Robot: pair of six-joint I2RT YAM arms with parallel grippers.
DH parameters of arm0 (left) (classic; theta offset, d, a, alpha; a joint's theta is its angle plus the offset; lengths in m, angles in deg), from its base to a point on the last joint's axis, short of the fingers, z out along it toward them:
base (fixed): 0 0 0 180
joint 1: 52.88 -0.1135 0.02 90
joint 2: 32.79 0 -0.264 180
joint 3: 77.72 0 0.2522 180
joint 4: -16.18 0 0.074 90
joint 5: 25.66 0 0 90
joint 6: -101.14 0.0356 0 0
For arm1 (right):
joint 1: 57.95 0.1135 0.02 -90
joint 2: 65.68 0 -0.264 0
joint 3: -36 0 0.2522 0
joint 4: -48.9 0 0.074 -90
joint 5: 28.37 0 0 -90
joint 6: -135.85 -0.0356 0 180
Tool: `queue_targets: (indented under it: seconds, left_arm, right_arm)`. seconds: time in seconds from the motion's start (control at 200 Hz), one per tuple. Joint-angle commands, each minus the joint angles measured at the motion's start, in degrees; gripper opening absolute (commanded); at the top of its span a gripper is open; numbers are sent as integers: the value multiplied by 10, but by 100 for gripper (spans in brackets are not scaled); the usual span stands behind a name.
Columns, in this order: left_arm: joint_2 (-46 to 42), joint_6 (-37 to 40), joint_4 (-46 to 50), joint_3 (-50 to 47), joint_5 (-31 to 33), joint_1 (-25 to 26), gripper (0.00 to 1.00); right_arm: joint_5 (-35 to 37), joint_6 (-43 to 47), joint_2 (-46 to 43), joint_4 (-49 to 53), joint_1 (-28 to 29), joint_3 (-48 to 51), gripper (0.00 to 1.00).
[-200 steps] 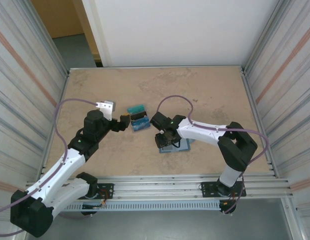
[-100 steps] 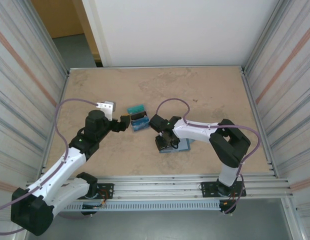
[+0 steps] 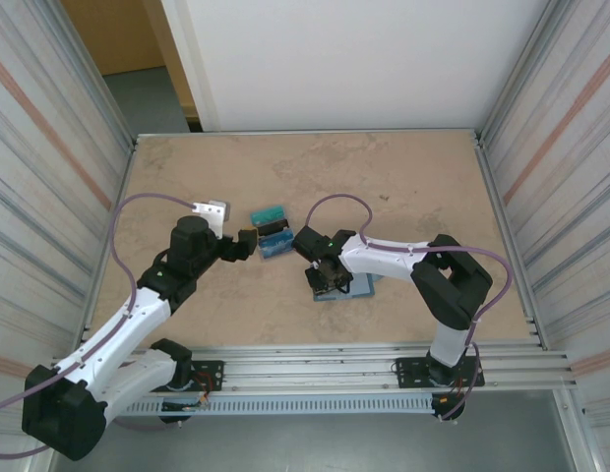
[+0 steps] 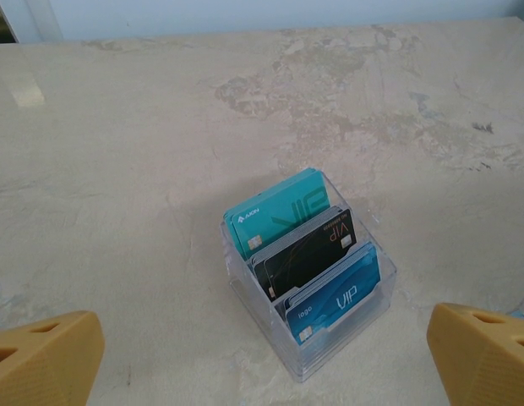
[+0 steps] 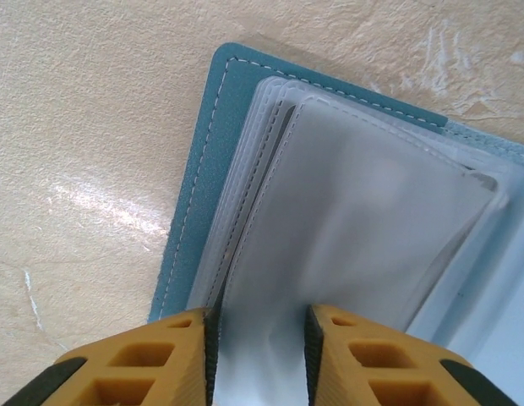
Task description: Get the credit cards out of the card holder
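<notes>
Top view: left hand (image 3: 248,243) sits just beside the clear box (image 3: 276,247) of credit cards (image 3: 269,214), right hand (image 3: 325,279) down on the card holder (image 3: 356,286). Left wrist: left hand (image 4: 264,359) wide, credit cards (image 4: 306,252) upright in the box. Right wrist: right hand (image 5: 258,338) narrow, closing over the card holder's (image 5: 193,190) clear sleeves

1. Lit brightly, evenly from overhead; faint soft shadows on the mottled beige tabletop (image 3: 403,177).
2. White sheen there in right wrist view, beside the steel-blue stitched card holder (image 5: 190,211); milky glare over its clear sleeves.
3. Sharp on the clear plastic card box (image 4: 306,279); left gripper's orange fingertips (image 4: 42,359) slightly soft.
4. Wide-angle lean in the corrugated metal walls (image 3: 49,167).
</notes>
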Motion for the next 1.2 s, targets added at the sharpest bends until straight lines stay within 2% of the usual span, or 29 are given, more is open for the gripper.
queue_targets:
  seconds: [0.0,0.185,0.331,0.501,0.717,0.952,1.193]
  left_arm:
    - [-3,2,11,28,-16,2,99]
    - [-12,4,15,37,-31,3,99]
    - [-19,7,17,44,-38,4,99]
    - [-20,7,22,54,-38,8,99]
    - [-16,15,33,63,-15,26,99]
    - [-4,22,43,68,32,71,99]
    - [30,27,44,70,121,164,99]
  right_arm:
    - [9,-1,-4,10,-1,14,28]
    - [18,-1,-28,14,-4,14,19]
    - [38,-7,-53,19,-9,17,18]
    - [59,-17,-85,26,-23,31,21]
    - [70,-32,-124,30,-56,70,30]
    - [69,-38,-174,23,-89,115,35]
    - [55,-31,-198,1,-144,152,34]
